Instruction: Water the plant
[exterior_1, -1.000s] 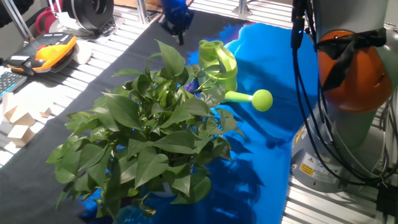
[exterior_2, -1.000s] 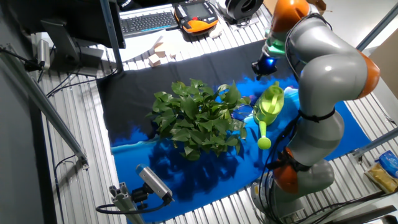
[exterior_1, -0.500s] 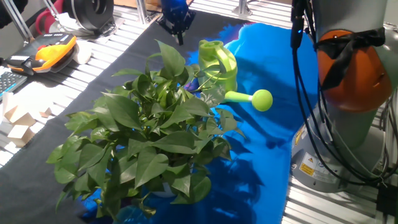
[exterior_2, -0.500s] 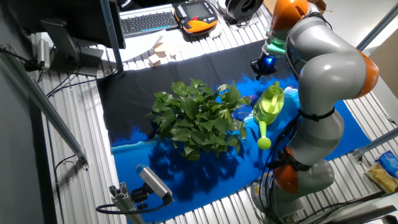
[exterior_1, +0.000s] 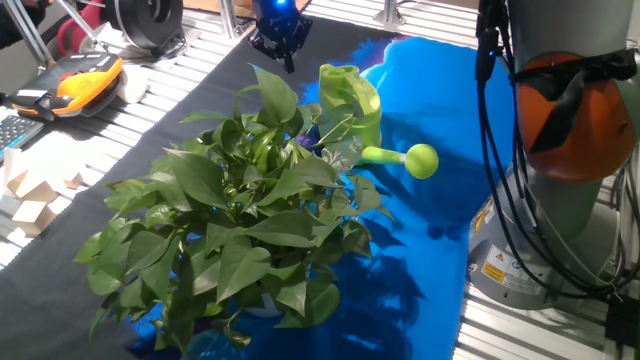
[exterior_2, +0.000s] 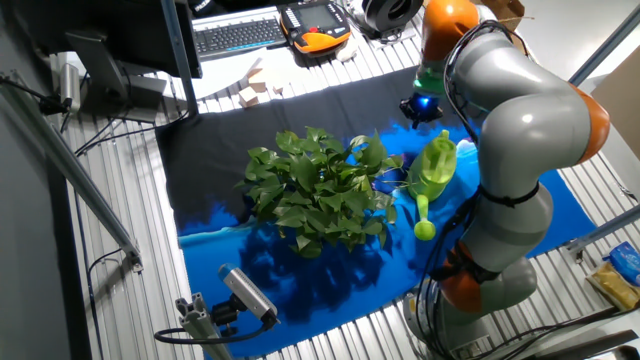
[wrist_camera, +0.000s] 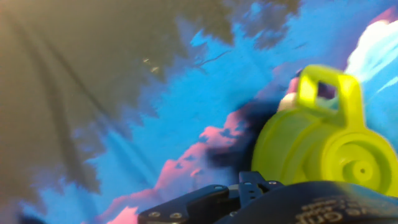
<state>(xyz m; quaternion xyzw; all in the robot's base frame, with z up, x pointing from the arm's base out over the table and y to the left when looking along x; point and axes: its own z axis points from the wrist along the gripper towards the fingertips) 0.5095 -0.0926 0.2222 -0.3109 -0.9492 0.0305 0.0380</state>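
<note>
The plant (exterior_1: 235, 215) is large and bushy with broad green leaves, and stands at the middle of the table; it also shows in the other fixed view (exterior_2: 318, 190). The lime-green watering can (exterior_1: 352, 105) stands upright right behind it, its round-headed spout (exterior_1: 420, 160) pointing sideways. It also shows in the other fixed view (exterior_2: 432, 168) and in the hand view (wrist_camera: 320, 152), handle up. My gripper (exterior_1: 281, 36) hangs above the table beyond the can, apart from it and holding nothing; it also shows in the other fixed view (exterior_2: 416, 108). Its fingers are too dark to read.
A blue cloth (exterior_1: 430, 230) and a black cloth (exterior_1: 130, 140) cover the table. Wooden blocks (exterior_1: 30, 190) and an orange pendant (exterior_1: 85, 80) lie at the left edge. The robot base (exterior_1: 560, 150) with cables stands at the right.
The arm has swung a little; my gripper has shifted slightly away from the robot base, still above the table behind the can. The plant and can have not moved.
</note>
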